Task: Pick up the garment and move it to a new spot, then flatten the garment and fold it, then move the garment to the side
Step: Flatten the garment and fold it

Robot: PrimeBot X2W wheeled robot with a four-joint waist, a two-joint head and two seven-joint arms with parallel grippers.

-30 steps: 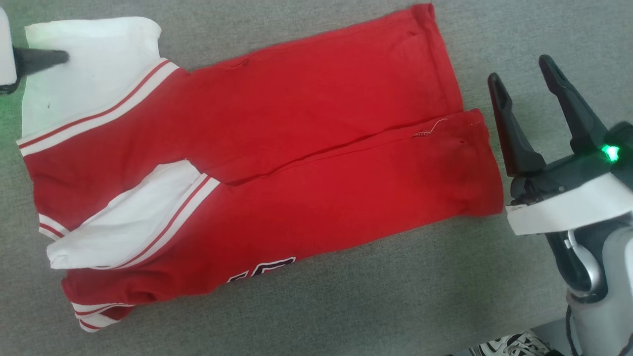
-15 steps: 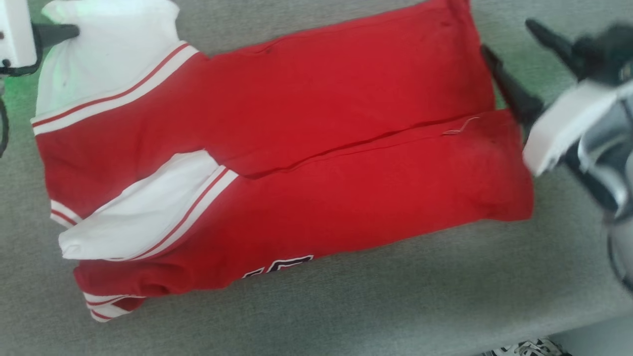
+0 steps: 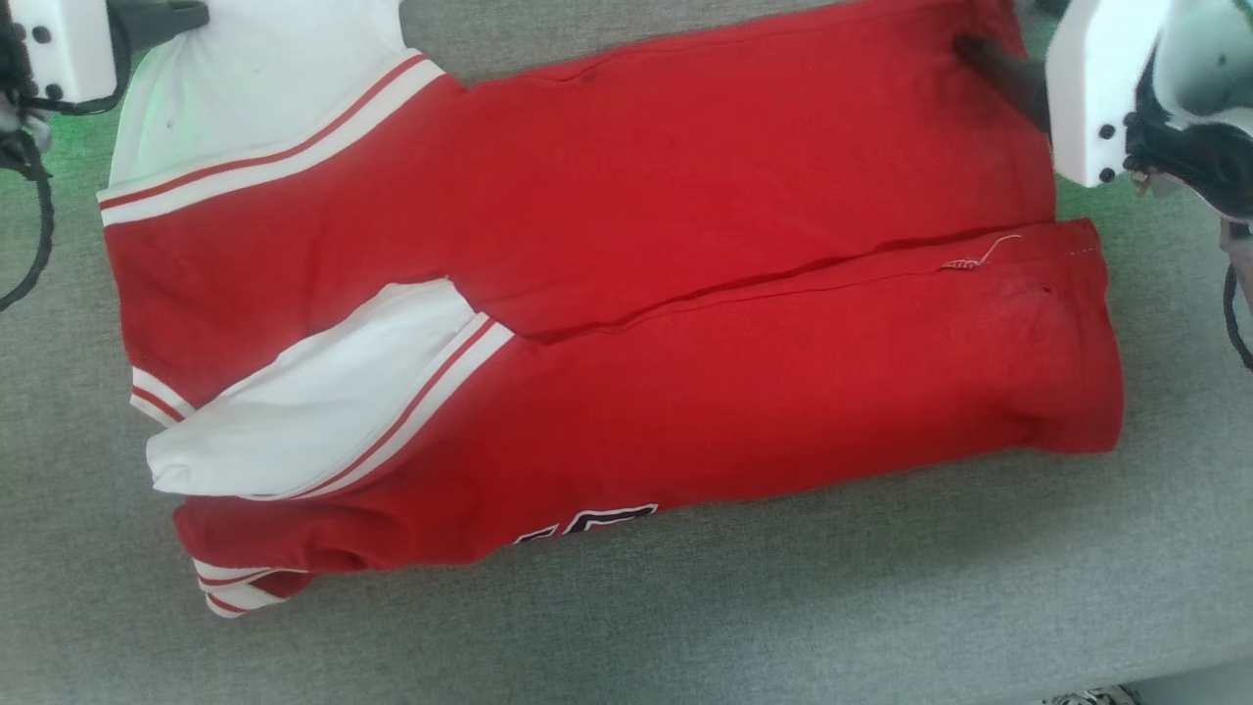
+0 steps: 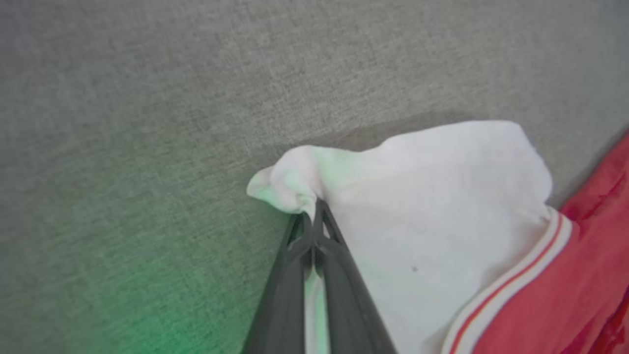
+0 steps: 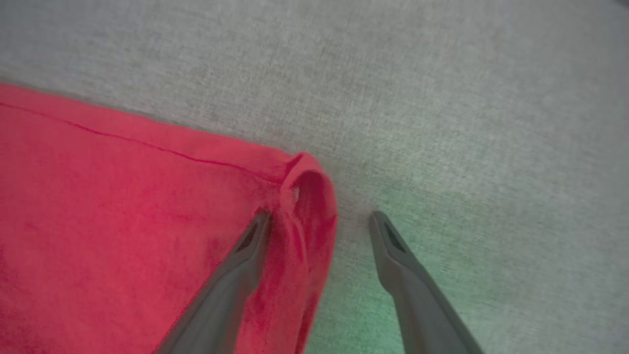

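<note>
Treat garment (image 3: 607,323) as soft, light, limp cloth; find it folded lengthwise across desk (image 3: 881,607) centre. Note left gripper (image 4: 313,209) clenched on white sleeve corner (image 4: 285,182), far-left; right gripper (image 5: 320,216) released, fingers astride red hem corner (image 5: 307,187), far-right. Grasp both corners; expect sag between.

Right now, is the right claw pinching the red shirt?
No, the right gripper is open, with one finger over the garment corner and the other over the gray surface.
</note>
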